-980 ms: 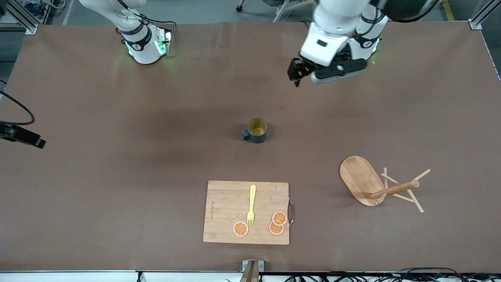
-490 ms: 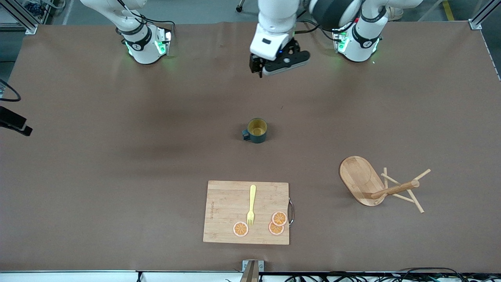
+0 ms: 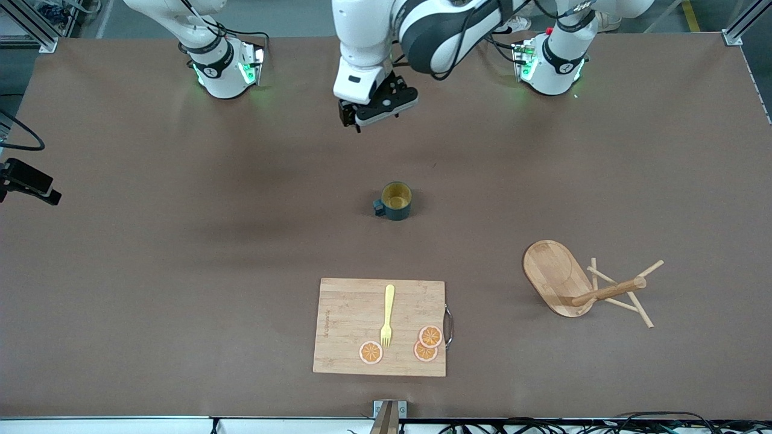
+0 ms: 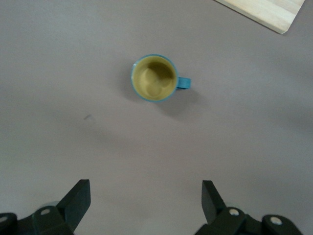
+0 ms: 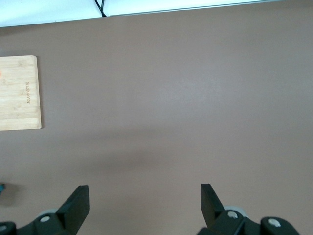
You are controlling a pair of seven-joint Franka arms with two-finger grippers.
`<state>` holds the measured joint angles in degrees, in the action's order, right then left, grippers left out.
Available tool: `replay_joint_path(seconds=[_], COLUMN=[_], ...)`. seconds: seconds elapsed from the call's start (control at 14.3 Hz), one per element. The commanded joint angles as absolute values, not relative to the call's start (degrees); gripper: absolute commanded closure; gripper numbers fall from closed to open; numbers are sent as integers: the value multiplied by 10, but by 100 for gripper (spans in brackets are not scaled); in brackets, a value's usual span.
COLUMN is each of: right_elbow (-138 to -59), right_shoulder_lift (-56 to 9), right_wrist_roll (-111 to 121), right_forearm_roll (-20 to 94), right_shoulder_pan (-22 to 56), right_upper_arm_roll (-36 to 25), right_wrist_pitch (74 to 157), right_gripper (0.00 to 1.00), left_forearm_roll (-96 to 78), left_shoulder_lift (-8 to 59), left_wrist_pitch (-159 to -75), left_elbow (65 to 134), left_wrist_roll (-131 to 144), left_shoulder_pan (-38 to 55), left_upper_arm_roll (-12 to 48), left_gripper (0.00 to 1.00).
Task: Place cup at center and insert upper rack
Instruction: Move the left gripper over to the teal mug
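Cup first: I see the small dark teal mug with yellow interior (image 3: 396, 200) upright mid-table, untouched. My left gripper (image 3: 360, 116) has swung across toward it, jaws apart and empty. Right gripper (image 5: 142, 208) waits, jaws apart. Toppled bamboo mug tree (image 3: 582, 284) comes later.

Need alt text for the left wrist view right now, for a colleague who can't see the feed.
The open left end effector hangs over bare brown table, with the teal cup upright ahead of its fingers, yellow inside showing. A corner of the bamboo cutting board shows at the frame's edge.
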<state>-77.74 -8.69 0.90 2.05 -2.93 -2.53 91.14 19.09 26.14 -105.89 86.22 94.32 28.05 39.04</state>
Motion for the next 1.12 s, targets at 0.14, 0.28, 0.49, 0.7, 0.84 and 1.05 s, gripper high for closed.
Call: replay_joint_path(seconds=[0.14, 0.28, 0.49, 0.7, 0.84, 1.05], right_elbow=[-809, -816, -817, -816, -812, -810], right_shoulder_lift=[-65, -65, -66, -69, -71, -75], right_wrist_roll=[13, 13, 13, 13, 10, 7], right_forearm_roll=[9, 1, 0, 0, 1, 4], right_shoulder_pan=[-40, -40, -40, -39, -39, -40], right_upper_arm_roll=[-16, -16, -16, -16, -15, -14], right_wrist_pitch=[918, 921, 927, 929, 928, 932], right_gripper=[0, 0, 0, 0, 0, 0], left_forearm_roll=[239, 239, 240, 241, 259, 320], left_shoulder_lift=[345, 360, 385, 409, 422, 446], left_wrist_pitch=[-1056, -1060, -1089, -1106, -1107, -1107], left_elbow=[764, 750, 751, 751, 751, 751], left_wrist_roll=[1011, 1024, 1073, 1084, 1104, 1145], left_shoulder_pan=[402, 470, 559, 600, 626, 646], left_upper_arm_roll=[303, 240, 156, 113, 97, 91], left_gripper=[0, 0, 0, 0, 0, 0])
